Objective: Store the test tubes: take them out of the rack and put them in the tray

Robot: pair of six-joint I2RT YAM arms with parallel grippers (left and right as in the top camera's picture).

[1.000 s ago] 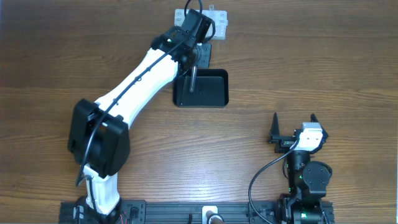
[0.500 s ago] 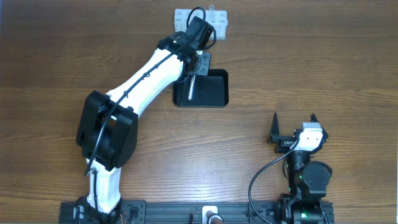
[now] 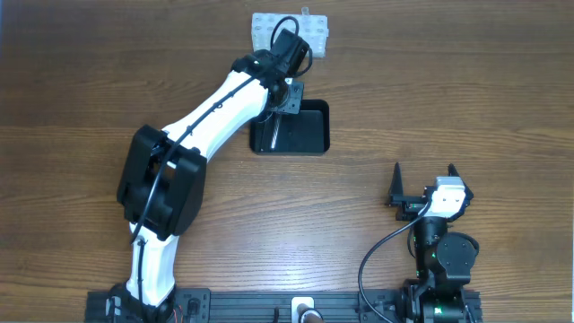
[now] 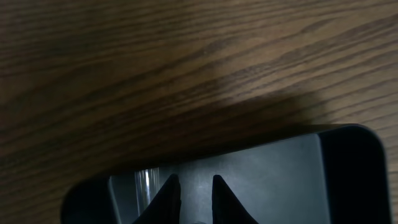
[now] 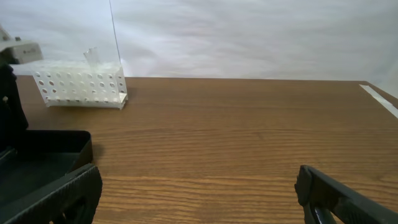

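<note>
The white perforated rack (image 3: 290,30) stands at the table's far edge, also seen as the rack (image 5: 81,87) in the right wrist view. Just in front of it lies the black tray (image 3: 309,135). My left gripper (image 3: 283,106) hangs low over the tray's left part, its fingers (image 4: 169,193) a narrow gap apart. A clear test tube (image 3: 274,133) slants down from it into the tray; a stretch of the tube (image 4: 144,183) shows beside one finger. My right gripper (image 3: 422,184) rests open near the front right, with nothing between its fingers.
Bare wood surrounds the tray (image 5: 43,155) on all sides. The left arm's white link (image 3: 211,112) crosses the table's left half diagonally. A strip of white tape (image 5: 379,99) marks the table's right side.
The left gripper has sunk towards the tray with the tube, whose lower end now lies deeper inside. The left arm's elbow has shifted right. The right arm has kept still.
</note>
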